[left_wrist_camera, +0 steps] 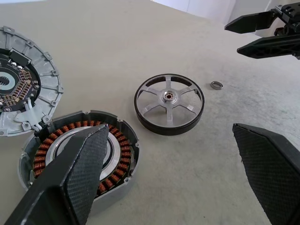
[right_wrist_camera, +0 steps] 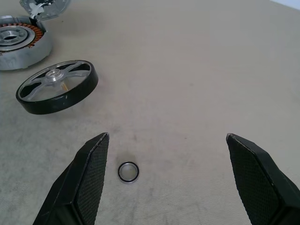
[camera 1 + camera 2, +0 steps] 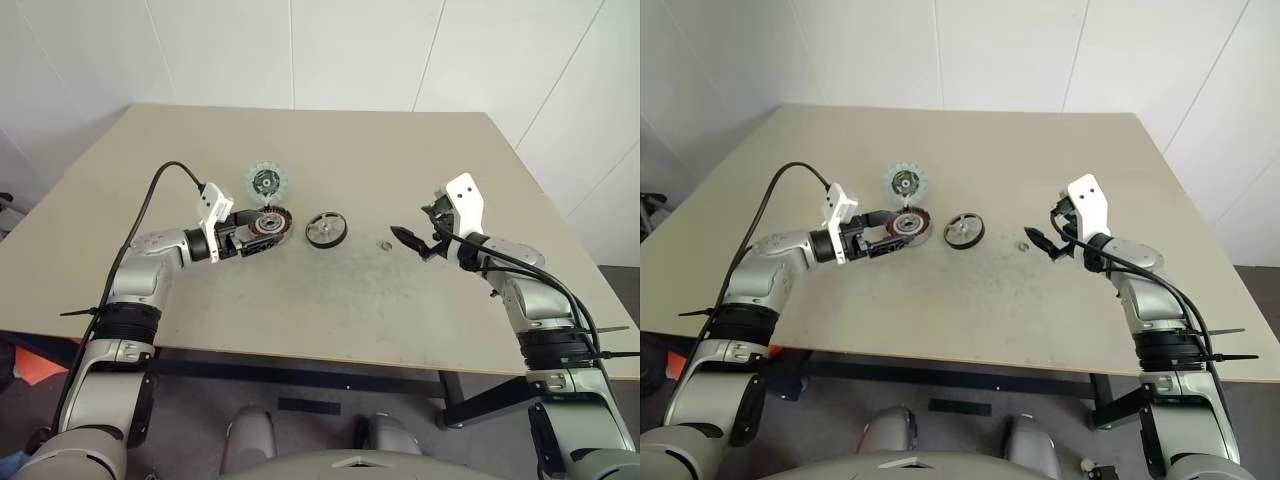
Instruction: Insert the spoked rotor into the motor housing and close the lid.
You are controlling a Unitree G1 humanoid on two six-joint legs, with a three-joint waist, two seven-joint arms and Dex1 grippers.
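Both my tools are released: the left tool (image 3: 258,236) gapes at the one motor housing (image 3: 268,224), copper windings inside; the right tool (image 3: 412,240) hovers by one small metal ring (image 3: 385,243). One spoked rotor (image 3: 326,229) lies between them on the surface (image 3: 420,150), with one lid (image 3: 266,183) touching the housing's far side.

One rotor (image 1: 169,104), housing (image 1: 123,145), lid (image 1: 28,93), ring (image 1: 216,85).

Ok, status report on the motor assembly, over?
Left gripper and right gripper open, empty. Spoked rotor on table beside motor housing, not inserted; lid off. Small ring lies by right gripper.
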